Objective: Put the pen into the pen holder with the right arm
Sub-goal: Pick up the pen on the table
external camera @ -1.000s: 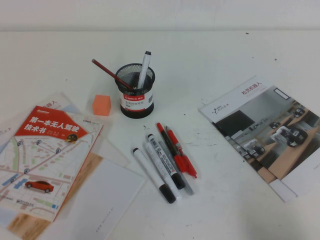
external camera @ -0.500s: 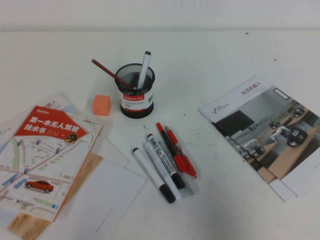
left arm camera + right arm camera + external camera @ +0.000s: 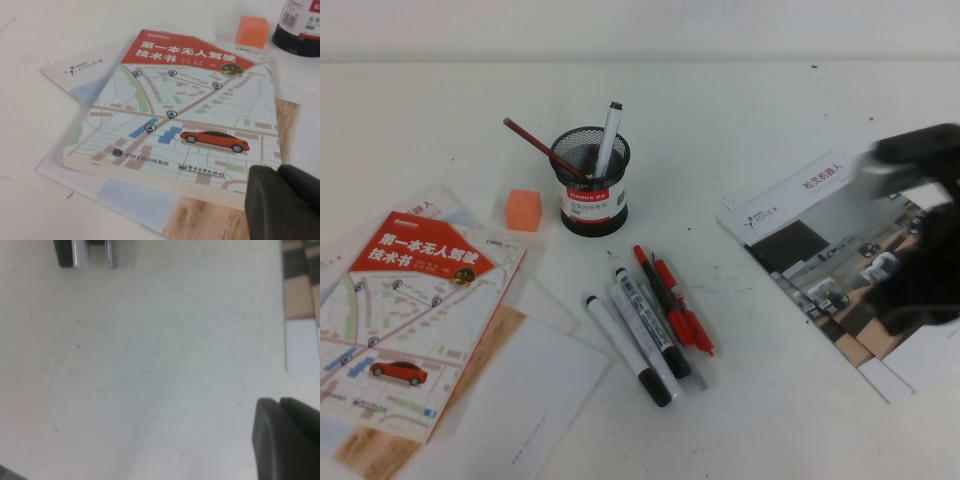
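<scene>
A white, lightly scuffed bench (image 3: pixel 740 100) holds the pen (image 3: pixel 672 300), lying among markers just in front of the holder (image 3: pixel 592 180). The right gripper (image 3: pixel 920 240), blurred, hangs over a brochure (image 3: pixel 820 250); its state is unclear. The left gripper (image 3: pixel 282 202), fingers together, sits on the near side of a book (image 3: pixel 185 110).

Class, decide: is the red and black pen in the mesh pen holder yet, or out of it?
Out. The pen lies flat on the table among markers, near the pen holder. The right gripper is over the brochure.
</scene>
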Action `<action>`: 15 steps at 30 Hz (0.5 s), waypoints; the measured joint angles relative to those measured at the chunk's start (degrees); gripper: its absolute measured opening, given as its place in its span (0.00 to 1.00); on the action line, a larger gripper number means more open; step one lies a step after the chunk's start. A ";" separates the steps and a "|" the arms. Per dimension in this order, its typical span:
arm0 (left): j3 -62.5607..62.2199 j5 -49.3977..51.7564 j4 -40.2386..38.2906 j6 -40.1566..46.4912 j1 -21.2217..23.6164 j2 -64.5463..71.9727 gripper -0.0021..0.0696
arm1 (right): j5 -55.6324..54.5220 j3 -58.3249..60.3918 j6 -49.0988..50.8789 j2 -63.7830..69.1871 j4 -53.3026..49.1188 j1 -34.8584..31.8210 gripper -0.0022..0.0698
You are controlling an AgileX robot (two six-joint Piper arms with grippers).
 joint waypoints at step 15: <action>0.00 0.00 0.00 0.00 0.00 0.00 0.03 | 0.18 -17.65 1.87 24.05 -0.70 11.09 0.15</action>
